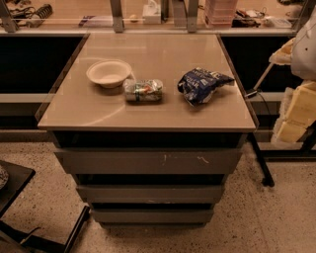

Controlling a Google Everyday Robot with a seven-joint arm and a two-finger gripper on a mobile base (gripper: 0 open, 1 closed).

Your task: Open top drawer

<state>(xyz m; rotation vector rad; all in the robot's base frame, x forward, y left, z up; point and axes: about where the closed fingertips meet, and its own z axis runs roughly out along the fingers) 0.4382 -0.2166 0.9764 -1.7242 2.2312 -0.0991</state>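
— Speckled floor (276, 217), dim workroom, one grey drawer cabinet in the middle. Where is the robot in this?

— At the right edge of the frame. The pale, cream-coloured gripper (297, 114) hangs there beside the cabinet's right corner, well above the tan countertop (148, 114). It is fully open. It holds nothing that can be seen and touches nothing on the cabinet.

— And the top drawer?

— The top drawer (148, 161) sits directly under the countertop. It is the widest of the three grey fronts, with whitish scratches right of centre. It looks shut, its front lying back in line with the cabinet and only a dark gap above it. The gripper is well apart from it, so by this view the job appears not yet begun: the reach, the hold on the handleless front and the pull all remain.

— What is on top?

— A white bowl (109, 73) at the left. Just beside it is a small green-and-white packet (143, 90) on its side, and a crumpled blue snack bag (202, 85) lies to the right. None of them overhang the front edge.

— Anything else?

— Two narrower drawers (148, 193) below, also shut. There is also a cluttered back ledge with a tissue box (151, 12).
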